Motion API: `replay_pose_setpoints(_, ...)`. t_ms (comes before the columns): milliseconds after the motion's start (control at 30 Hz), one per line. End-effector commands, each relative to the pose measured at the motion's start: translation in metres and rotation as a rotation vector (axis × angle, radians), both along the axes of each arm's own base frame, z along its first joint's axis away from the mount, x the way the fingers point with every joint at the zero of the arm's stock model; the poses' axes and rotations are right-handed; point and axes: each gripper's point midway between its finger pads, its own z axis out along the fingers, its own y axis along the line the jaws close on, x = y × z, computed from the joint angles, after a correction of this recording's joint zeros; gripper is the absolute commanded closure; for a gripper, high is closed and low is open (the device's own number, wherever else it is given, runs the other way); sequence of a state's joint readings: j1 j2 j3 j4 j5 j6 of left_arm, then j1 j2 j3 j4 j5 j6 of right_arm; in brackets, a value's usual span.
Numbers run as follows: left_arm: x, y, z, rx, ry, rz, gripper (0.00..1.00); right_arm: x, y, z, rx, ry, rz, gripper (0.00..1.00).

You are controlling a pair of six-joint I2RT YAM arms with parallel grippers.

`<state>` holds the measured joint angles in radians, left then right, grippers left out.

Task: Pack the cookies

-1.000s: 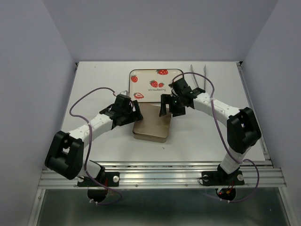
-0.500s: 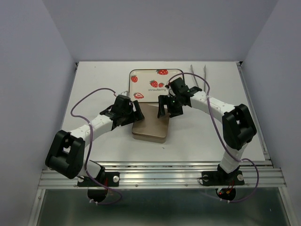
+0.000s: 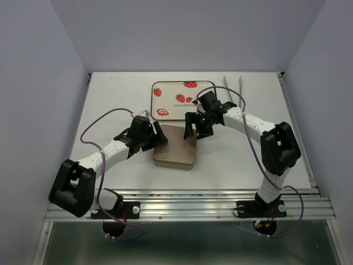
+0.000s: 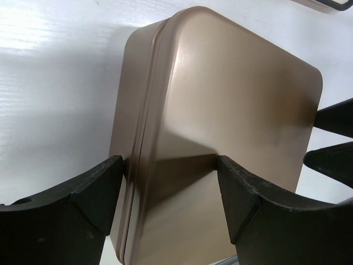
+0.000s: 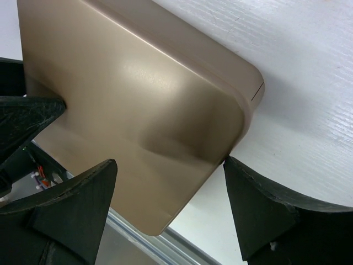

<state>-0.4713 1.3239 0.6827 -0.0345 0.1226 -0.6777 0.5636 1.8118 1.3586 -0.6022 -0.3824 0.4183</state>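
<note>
The left fingers are standing open astride the closed gold tin's edge on the bench; the right fingers are gaping over its corner. The cookies are hidden, perhaps inside.

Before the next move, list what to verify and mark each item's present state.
1. The gold tin lies flat on the table: ok.
2. The left gripper straddles the tin's left edge: ok.
3. The left gripper has a firm hold on the tin: cannot tell.
4. The right gripper is open around the tin's corner: ok.
5. The cookies are in sight: not ok; none shows in any view.
6. The tin's contents: cannot tell; its solid gold top hides the inside.
</note>
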Motion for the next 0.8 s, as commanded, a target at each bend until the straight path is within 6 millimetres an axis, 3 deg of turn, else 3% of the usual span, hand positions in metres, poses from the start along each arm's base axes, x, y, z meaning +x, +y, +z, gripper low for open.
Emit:
replay_pose_setpoints(0, -0.014, -0.004, -0.001, -0.047, 0.028, -0.014, 0.23, -0.010, 0.017, 0.029, 0.116, -0.014, 0.056, 0.17)
replay_pose_setpoints(333, -0.024, -0.003, 0.000, -0.095, 0.030, 0.010, 0.32, -0.028, 0.025, 0.036, 0.195, 0.051, 0.107, 0.18)
replay_pose_setpoints(567, -0.029, -0.006, 0.003, -0.136, 0.025, 0.011, 0.32, -0.033, 0.021, 0.024, 0.171, 0.090, 0.099, 0.20)
replay_pose_setpoints(767, -0.033, -0.003, -0.002, -0.130, 0.041, 0.023, 0.32, -0.025, 0.012, 0.010, 0.090, 0.074, 0.054, 0.20)
